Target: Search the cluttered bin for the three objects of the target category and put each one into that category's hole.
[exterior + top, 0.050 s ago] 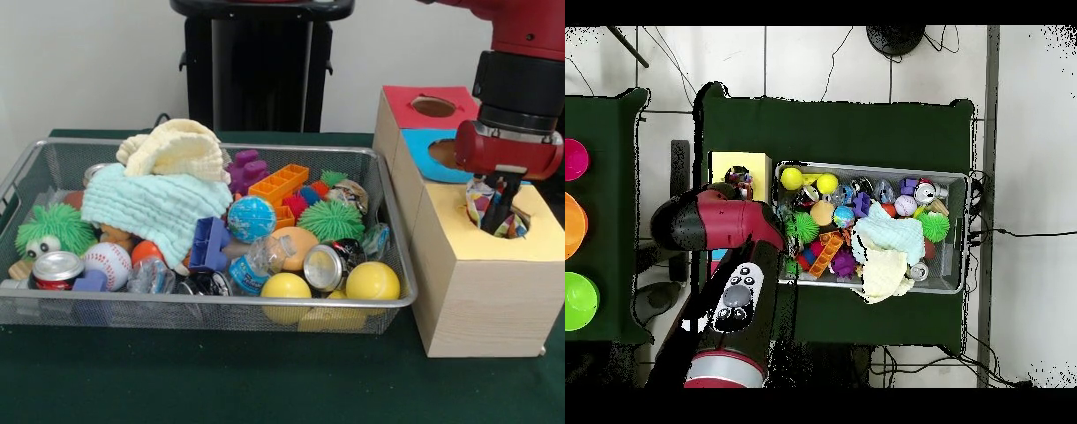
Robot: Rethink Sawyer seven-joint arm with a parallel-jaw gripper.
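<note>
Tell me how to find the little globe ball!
Look in the wire bin on the green table. Near its middle, just right of the pale blue cloth and below the orange brick, sits the globe ball. It is the only ball that is blue with green patches; the balls at the front are plain yellow.

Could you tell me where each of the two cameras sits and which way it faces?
Front view: across the table, angled downward, facing the wire bin; the red arm descends at right, its gripper in the yellow box's hole.
Overhead view: above, looking straight down; the arm reaches up from the bottom.
Shared: bin, yellow box, two yellow balls.
</note>
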